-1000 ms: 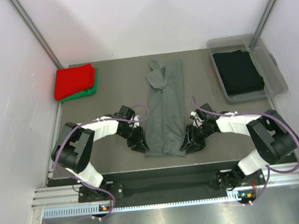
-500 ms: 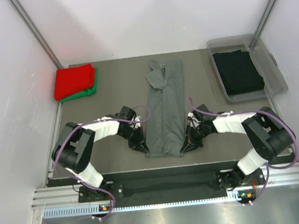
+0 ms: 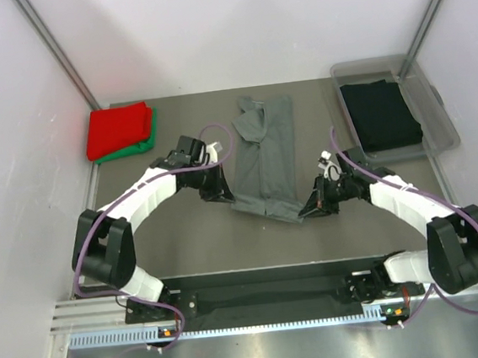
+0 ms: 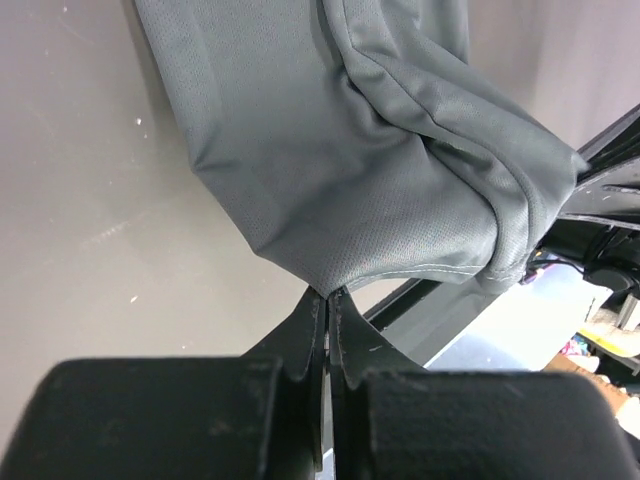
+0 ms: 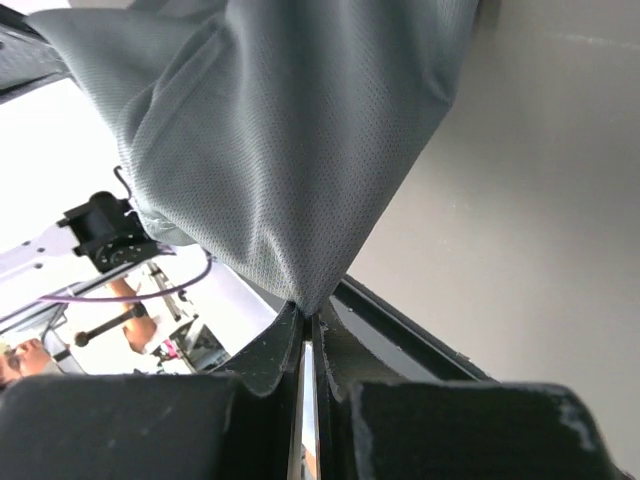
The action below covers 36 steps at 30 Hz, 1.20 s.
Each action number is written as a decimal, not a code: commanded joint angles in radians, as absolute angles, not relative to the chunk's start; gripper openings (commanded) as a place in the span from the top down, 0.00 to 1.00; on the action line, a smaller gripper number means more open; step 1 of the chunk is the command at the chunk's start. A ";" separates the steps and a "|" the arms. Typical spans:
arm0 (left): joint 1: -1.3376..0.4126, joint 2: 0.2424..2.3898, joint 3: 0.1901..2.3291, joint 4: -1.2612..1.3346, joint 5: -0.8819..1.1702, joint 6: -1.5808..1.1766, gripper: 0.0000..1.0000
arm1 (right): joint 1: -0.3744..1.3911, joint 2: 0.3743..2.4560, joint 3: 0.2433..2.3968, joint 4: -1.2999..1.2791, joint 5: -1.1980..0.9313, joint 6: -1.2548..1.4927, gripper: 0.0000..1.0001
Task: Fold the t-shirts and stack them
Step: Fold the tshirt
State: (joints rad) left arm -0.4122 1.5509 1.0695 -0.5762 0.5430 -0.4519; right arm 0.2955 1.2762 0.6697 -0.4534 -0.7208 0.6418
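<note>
Together, left gripper and right gripper each pinch a near corner of the dark grey t-shirt.

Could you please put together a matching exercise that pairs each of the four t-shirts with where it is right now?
Things:
1. grey t-shirt
2. red t-shirt
3. green t-shirt
4. black t-shirt

Places:
A. inside the clear plastic tub
B. folded, under another shirt at the far left
C. pinched at its near hem by the left gripper and the right gripper
D. folded, on top of the far-left stack

Pairs: 1-C, 2-D, 3-B, 4-A
</note>
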 commanded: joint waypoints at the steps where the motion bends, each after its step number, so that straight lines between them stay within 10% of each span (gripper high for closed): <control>1: -0.388 1.537 1.103 -0.591 0.525 -0.414 1.00 | 0.259 1.252 0.709 -0.433 -0.761 0.635 1.00; 19: -0.350 2.049 1.756 -0.617 0.473 -0.238 1.00 | 0.206 1.795 1.377 -0.341 -0.796 0.380 1.00; 36: -0.313 2.302 2.017 -0.614 0.511 -0.183 1.00 | 0.130 2.019 1.476 -0.250 -0.749 0.351 1.00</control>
